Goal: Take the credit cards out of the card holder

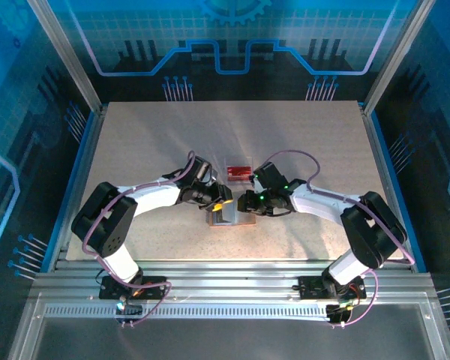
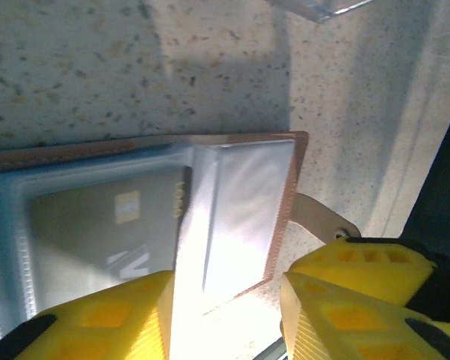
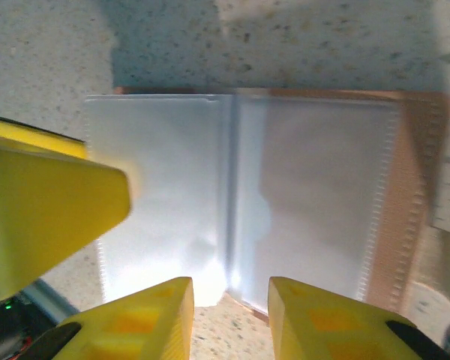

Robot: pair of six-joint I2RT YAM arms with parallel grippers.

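Done: red credit cards (image 1: pixel 241 169) in clear plastic container (image 1: pixel 231 178).
To do: greyish chip card (image 2: pixel 105 225) in tan-brown bifold card holder (image 2: pixel 283 202).
L gripper (image 2: pixel 225 289): fingers apart, empty.
R gripper (image 3: pixel 229 296): same.

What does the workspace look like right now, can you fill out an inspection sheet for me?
Surface: speckled beige table, no spills seen.
Job's things: brown wallet lies open on the table; a grey card with a gold chip sits in one clear sleeve; red cards lie in the clear box behind the wallet.
Clutter: nothing seen.
Tools: left tool and right tool both hang low over the wallet, jaws apart.
Cables: purple cables run along both arms in loose loops, away from the wallet.
Surroundings: blue-lit panels on the walls, metal rails at the near edge.
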